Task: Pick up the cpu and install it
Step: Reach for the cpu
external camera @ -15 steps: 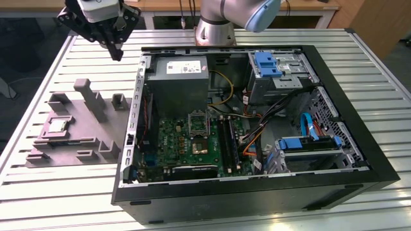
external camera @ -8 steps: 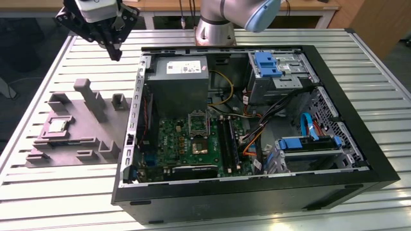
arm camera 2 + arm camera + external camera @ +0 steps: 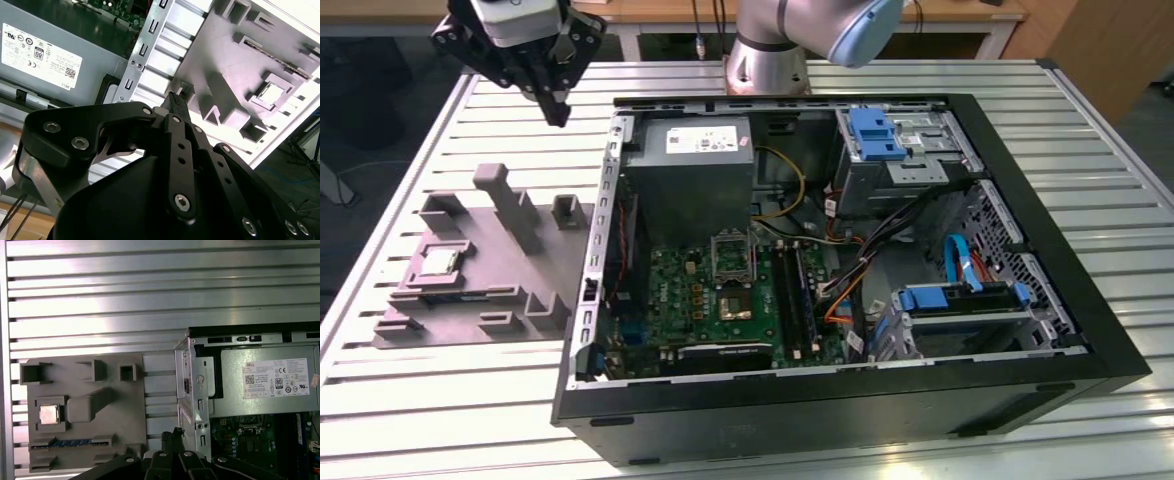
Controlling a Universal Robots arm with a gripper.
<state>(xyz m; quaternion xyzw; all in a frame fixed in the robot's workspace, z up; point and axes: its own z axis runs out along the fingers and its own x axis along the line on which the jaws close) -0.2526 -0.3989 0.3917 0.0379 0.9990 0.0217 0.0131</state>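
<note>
None of the task's steps shows as done: the cpu (image 3: 440, 262) lies flat in a square recess of the grey moulded tray (image 3: 454, 335). The tray rests on the slatted table (image 3: 454, 420) just beside the open computer case (image 3: 854, 420), on the exterior view's left. The gripper (image 3: 560, 112) hangs in the air above the table near the case's far corner. It touches nothing and is well apart from the chip. In both wrist views its black fingers meet at one tip, with no gap that I can see and nothing between them, so I judge it closed and empty. The step in hand, as I read it, is the approach for the pick. Inside the case the motherboard socket (image 3: 736, 305) sits near the big grey box (image 3: 694, 190) with a white label; I cannot tell whether it is ready to take the chip. A grasp calls for the jaws to part enough to span the chip's edges. The tool must be squared to the recess and centred over it, and the descent gentle, since the chip is thin and sits low between the tray's walls.
</note>
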